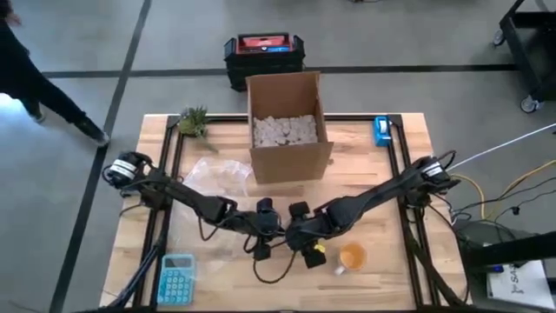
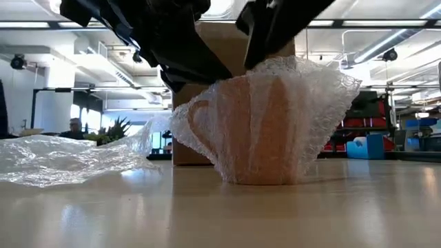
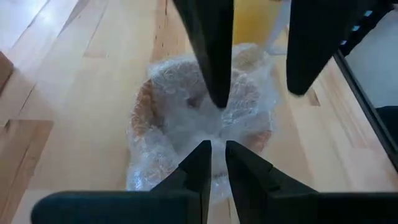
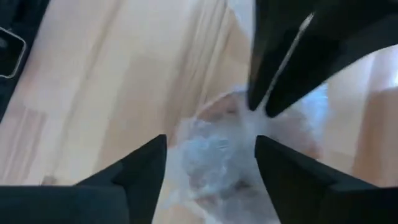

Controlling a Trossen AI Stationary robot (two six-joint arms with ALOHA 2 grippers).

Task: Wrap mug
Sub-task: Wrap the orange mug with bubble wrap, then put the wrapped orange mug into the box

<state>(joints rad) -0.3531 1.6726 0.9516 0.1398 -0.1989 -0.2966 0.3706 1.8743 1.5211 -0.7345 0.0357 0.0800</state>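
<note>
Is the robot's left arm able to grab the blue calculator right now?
Probably not yet: the left gripper looks shut on the bubble wrap over the orange mug; the blue calculator lies unobstructed nearby.

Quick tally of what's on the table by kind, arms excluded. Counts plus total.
Mug, in bubble wrap: 1
Loose bubble wrap sheet: 1
Cardboard box with packing fill: 1
Calculator: 1
Small plant: 1
Blue tape dispenser: 1
Orange cup: 1
Total: 7
</note>
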